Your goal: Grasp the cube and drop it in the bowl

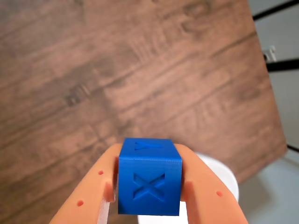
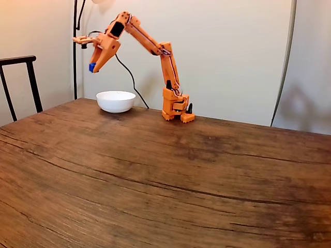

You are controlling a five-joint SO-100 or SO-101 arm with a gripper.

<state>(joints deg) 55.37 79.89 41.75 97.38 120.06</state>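
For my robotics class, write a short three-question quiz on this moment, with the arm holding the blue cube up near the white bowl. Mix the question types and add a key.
1. True or false: the end effector is shut on the cube.
2. In the fixed view, the cube is: A) inside the bowl, B) in the air, higher than the bowl's rim, C) lying on the table.
3. Fill in: the cube face towards the wrist camera bears a sunken letter ___.

Key: 1 true; 2 B; 3 X.
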